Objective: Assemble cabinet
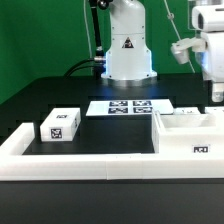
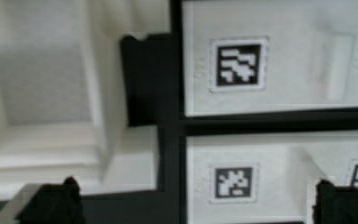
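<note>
Black table (image 1: 30,100) before a green backdrop. Long white rail (image 1: 90,160) runs along the near edge. The cabinet's large body (image 1: 185,142) sits at the exterior view's right, just behind the rail. One small drawer-like box (image 1: 60,125) stands well apart at that view's left. The gripper (image 2: 197,204) hovers over tagged white parts, fingers spread wide, holding nothing. Judgement: approach for a grasp is in hand. The next move calls for alignment over one part, descent, then closure.
</note>
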You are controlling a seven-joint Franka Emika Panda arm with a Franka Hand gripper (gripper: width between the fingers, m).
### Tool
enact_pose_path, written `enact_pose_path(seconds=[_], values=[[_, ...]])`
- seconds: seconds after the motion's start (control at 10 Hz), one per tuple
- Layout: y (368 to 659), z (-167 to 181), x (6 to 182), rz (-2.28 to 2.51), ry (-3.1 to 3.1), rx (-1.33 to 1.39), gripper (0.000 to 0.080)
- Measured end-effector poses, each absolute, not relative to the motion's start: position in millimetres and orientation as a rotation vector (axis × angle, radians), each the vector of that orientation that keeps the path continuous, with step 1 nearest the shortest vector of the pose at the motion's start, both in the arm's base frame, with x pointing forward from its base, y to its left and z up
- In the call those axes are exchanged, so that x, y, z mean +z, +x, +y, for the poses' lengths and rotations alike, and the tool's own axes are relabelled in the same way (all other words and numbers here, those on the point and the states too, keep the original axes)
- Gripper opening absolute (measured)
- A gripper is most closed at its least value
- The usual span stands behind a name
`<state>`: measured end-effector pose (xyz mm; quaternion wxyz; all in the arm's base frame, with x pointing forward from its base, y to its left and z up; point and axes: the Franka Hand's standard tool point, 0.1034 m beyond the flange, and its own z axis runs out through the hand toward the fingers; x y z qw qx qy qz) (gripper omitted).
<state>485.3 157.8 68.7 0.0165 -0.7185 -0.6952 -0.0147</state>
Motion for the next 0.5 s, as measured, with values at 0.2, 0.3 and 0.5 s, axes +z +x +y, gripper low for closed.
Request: enact_pose_path(seconds=[0.2, 0.3, 0.5], values=[[468, 176, 63.2, -2.169, -2.204, -0.050, 0.0649], [464, 177, 60.4, -2.167, -2.203, -0.054, 0.0649], [465, 175, 60.8, -2.162, -2.208, -0.053, 0.0649]])
